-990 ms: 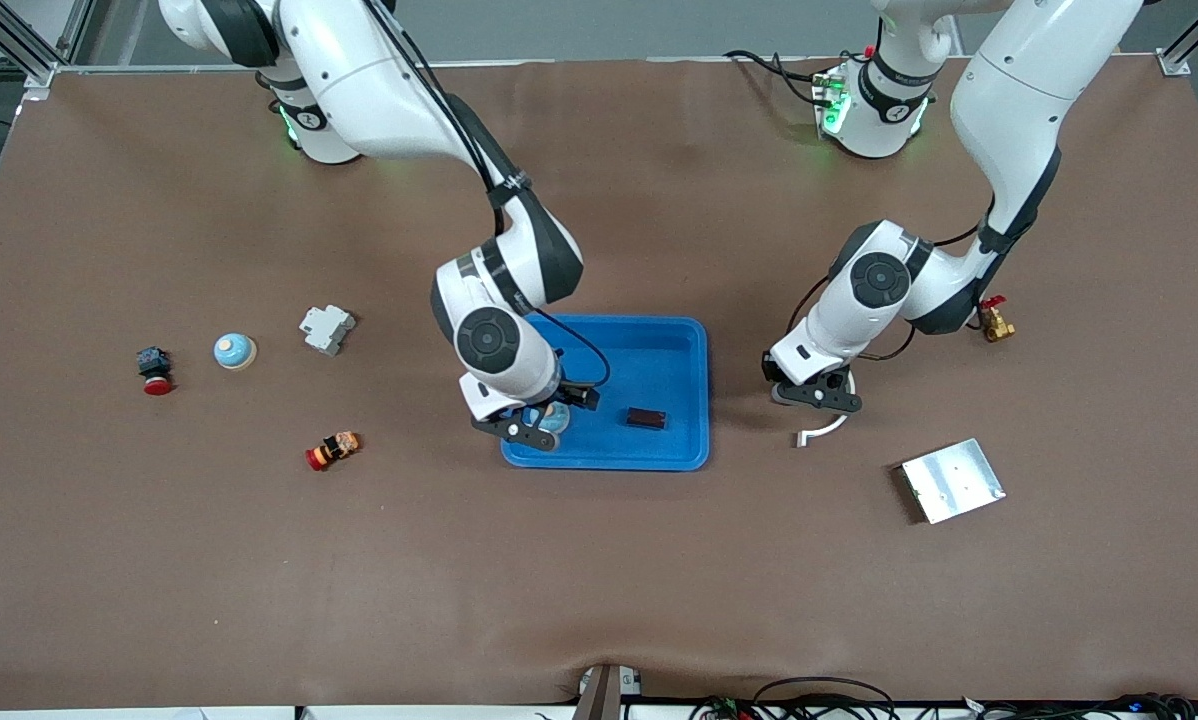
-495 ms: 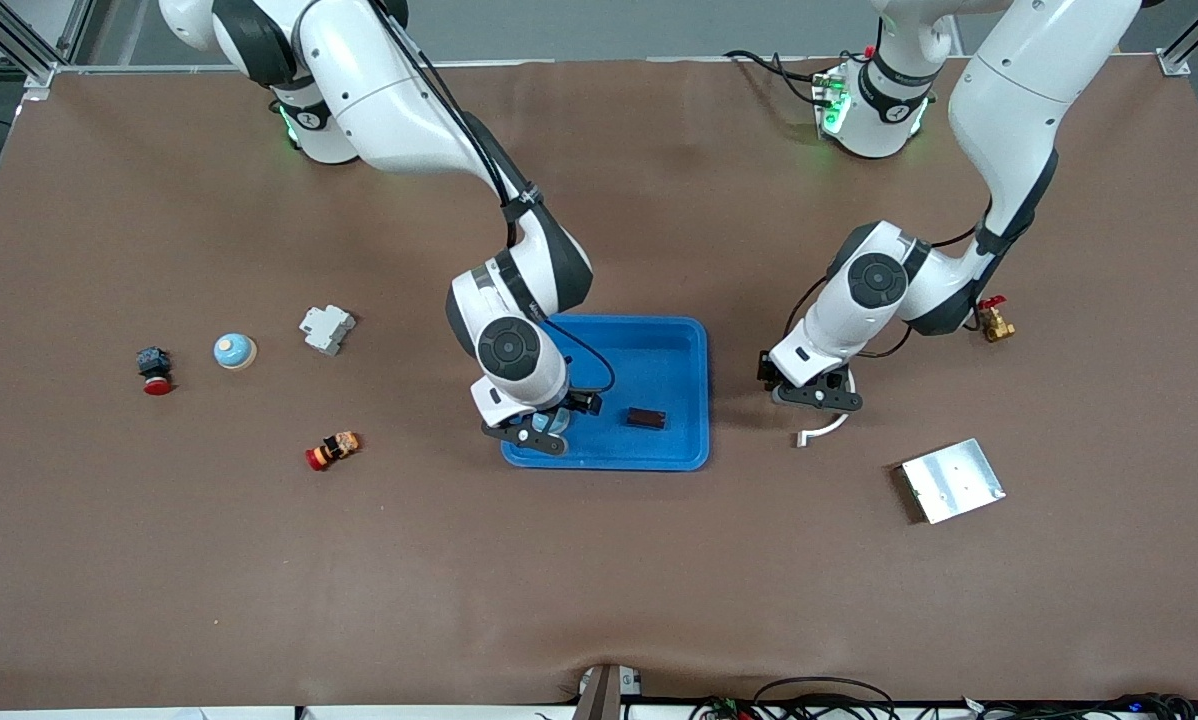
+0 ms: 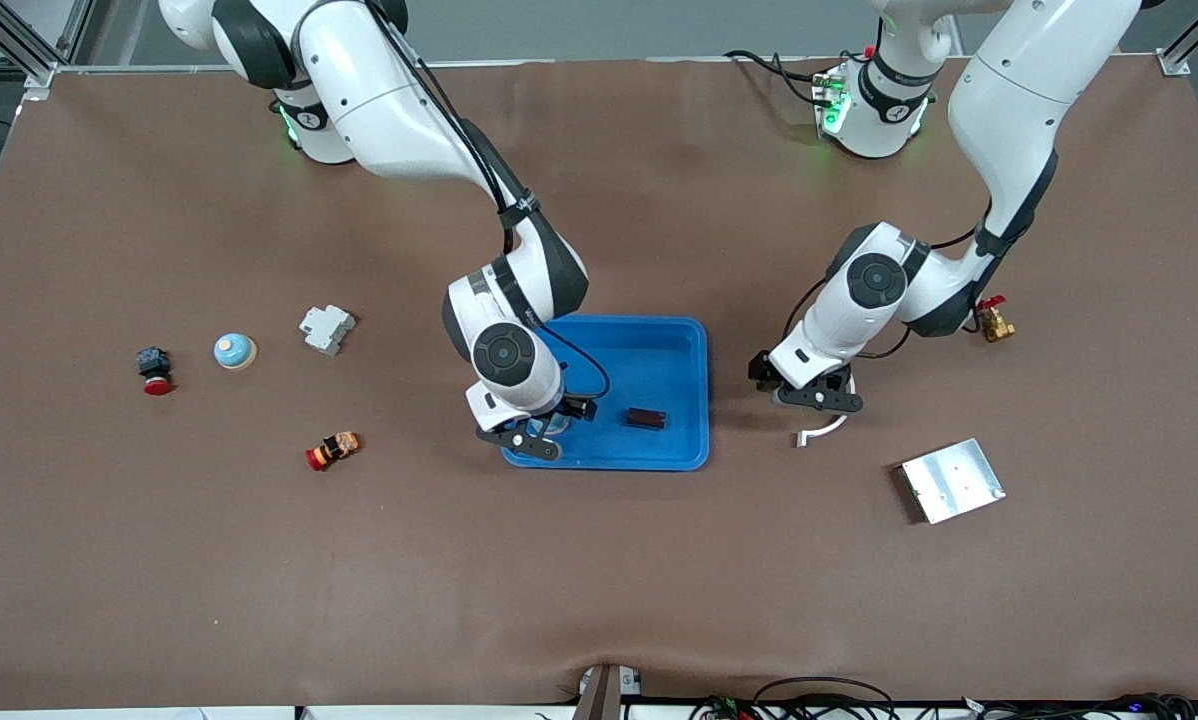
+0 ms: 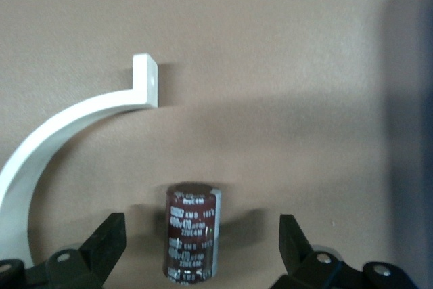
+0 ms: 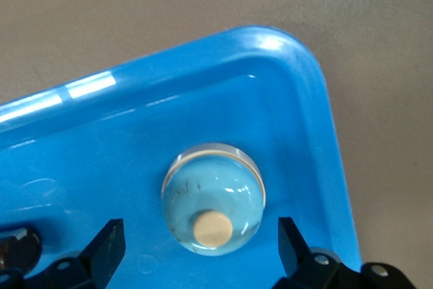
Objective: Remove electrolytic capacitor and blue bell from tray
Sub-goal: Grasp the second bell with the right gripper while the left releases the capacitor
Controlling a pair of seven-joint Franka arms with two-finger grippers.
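Lying on its side on the brown surface (image 3: pixel 599 560), clear of the tray (image 3: pixel 659 350) and toward the left arm's end, the electrolytic capacitor (image 4: pixel 192 229) sits between the spread fingers (image 4: pixel 108 238) of the left gripper (image 4: pixel 199 245), touching neither, beside a curved white bracket (image 4: pixel 47 140). The blue bell (image 5: pixel 213 197) lies in a tray corner nearest the front camera, under the right gripper (image 5: pixel 199 245), whose fingers also stand apart.

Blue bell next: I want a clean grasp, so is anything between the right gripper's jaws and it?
Nothing visible. The blue bell sits alone in a corner of the tray, and the right gripper hangs over it with its jaws open on either side.
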